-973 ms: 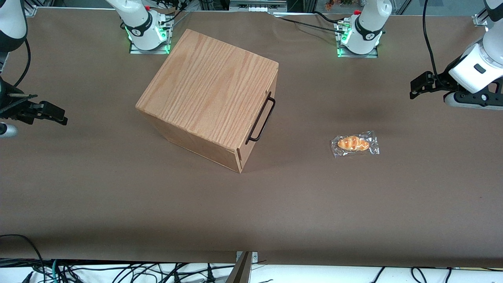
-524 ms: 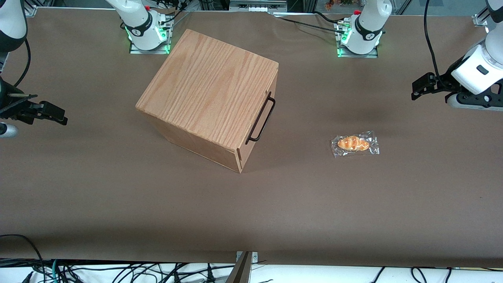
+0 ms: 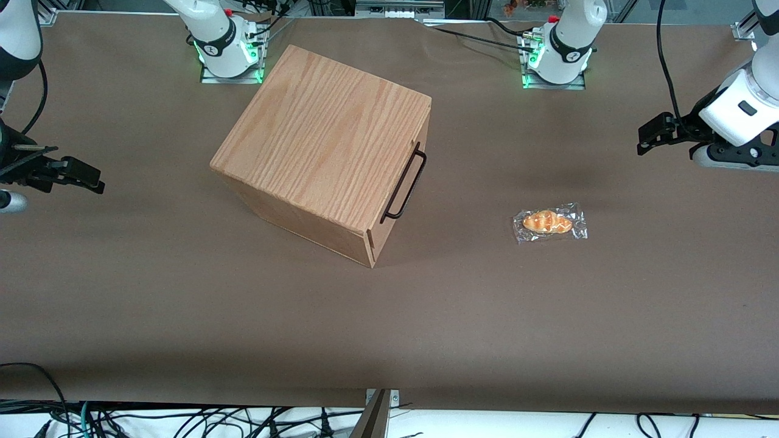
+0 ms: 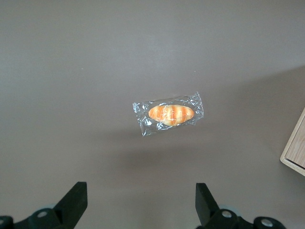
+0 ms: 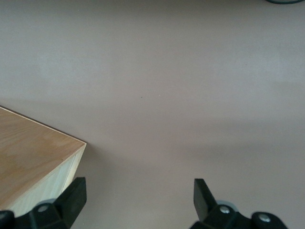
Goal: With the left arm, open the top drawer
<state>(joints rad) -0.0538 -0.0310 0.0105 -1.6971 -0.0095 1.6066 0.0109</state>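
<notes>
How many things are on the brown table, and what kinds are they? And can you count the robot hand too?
Wooden cabinet, top drawer shut: 1
Wrapped bread roll: 1
Left arm's gripper, open, high above the table toward the working arm's end, holding nothing: 1
Total: 3

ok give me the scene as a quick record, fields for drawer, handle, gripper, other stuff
top drawer: shut, flush with the cabinet
handle: black bar on the drawer front, untouched
left arm: raised at the working arm's end of the table
gripper: open, empty, well clear of the handle
wrapped bread: flat on the table, between cabinet and gripper
task: not started
</notes>
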